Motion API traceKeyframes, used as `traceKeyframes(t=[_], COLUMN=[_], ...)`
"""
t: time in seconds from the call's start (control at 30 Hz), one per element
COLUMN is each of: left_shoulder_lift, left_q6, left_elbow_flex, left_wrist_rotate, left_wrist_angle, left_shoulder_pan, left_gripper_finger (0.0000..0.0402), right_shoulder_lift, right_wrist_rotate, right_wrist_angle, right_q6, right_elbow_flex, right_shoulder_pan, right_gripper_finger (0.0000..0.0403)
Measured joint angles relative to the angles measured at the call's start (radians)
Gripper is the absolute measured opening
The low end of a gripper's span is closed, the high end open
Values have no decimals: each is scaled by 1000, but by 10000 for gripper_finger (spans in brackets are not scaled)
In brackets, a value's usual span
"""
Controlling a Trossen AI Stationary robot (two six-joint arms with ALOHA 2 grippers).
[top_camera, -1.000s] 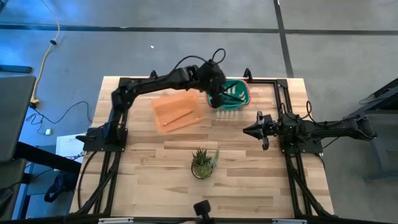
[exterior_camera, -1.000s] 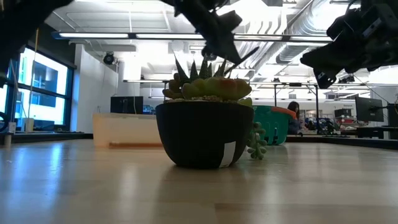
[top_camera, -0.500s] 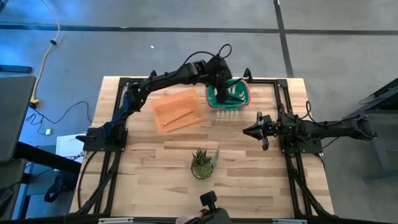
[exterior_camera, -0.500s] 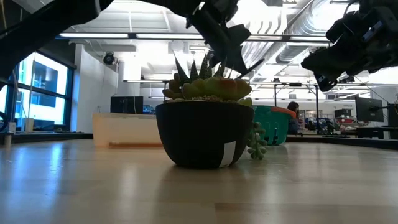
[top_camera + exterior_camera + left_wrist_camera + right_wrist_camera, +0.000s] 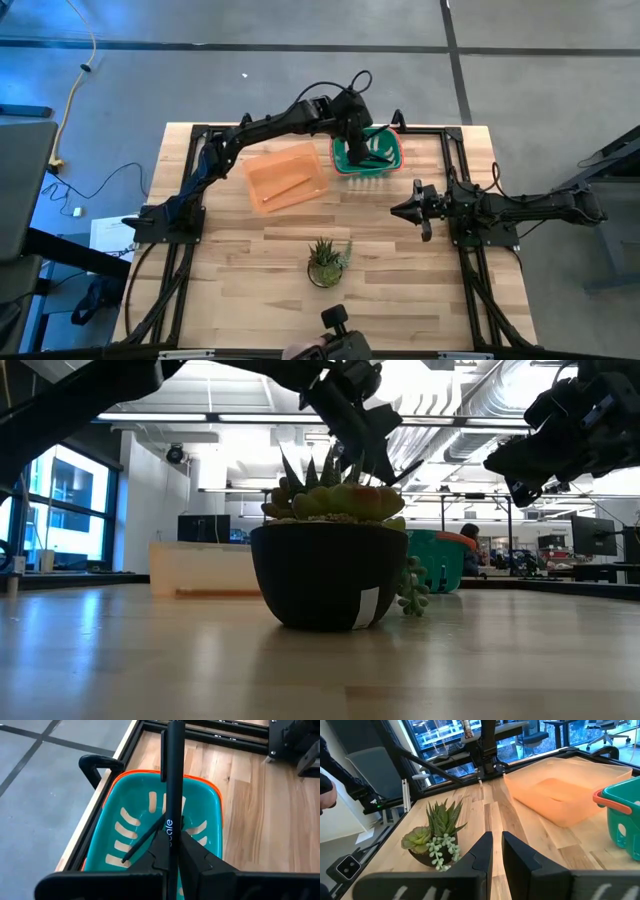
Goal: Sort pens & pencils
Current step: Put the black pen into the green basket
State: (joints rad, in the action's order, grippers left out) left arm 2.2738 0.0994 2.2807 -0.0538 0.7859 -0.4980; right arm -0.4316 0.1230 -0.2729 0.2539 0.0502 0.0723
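Left pincer point(image 5: 170, 851) hung over the teal slotted plastic basket point(image 5: 120, 810), clenched on a thin black pen point(image 5: 174, 785).

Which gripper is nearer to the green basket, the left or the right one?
Left. The left gripper hangs over the green basket, shut on a pen. The right gripper waits apart, beside the basket toward the table's middle.

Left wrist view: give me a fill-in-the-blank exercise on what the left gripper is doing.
1. The left gripper is shut on a black ____.
2. It hangs over the teal ____, which has an orange rim.
3. Inside the basket lies one more dark ____.
4. The right gripper holds ____.

Missing words: pen; basket; pen; nothing
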Motion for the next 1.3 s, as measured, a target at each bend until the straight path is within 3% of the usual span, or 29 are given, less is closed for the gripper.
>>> traceKeyframes(t=[1.3], left_shoulder_lift=[84], left_q6=[-136], left_elbow_flex=[0], left_wrist_rotate=[-24], left_wrist_angle=[40], left_shoulder_pan=[-6], left_gripper_finger=[3], right_shoulder_lift=[0], right_wrist_rotate=[-13], right_wrist_angle=[-1], right_q6=[-2], right_elbow_flex=[0], right_shoulder_pan=[0], right_gripper_finger=[32])
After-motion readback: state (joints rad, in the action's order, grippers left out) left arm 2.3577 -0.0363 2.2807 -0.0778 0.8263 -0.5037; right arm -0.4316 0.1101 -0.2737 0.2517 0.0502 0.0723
